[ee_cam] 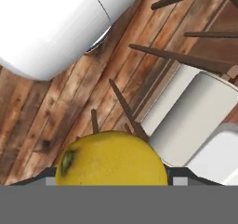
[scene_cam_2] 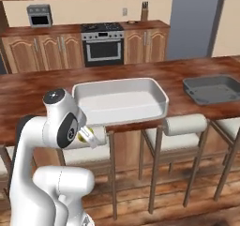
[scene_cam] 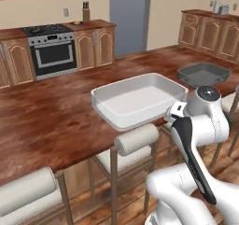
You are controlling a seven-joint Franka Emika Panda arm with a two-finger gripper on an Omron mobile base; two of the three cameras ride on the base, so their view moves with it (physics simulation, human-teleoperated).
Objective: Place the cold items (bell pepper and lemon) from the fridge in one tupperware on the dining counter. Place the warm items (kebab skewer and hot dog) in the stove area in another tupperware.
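bench [scene_cam: 51, 112]: glossy dark wood | tub [scene_cam: 140, 99]: smooth white plastic | lemon [ee_cam: 111, 159]: matt dimpled yellow skin | floor [ee_cam: 56, 111]: wood planks

A white robot arm with dark joints is folded tightly in on itself, its elbow raised and its wrist bent downward. The gripper [scene_cam_2: 89, 137] hangs low at the arm's front, pointing toward the floor. Its jaws stand wide apart, clamped on either side of a yellow lemon [ee_cam: 111, 159] held between them.
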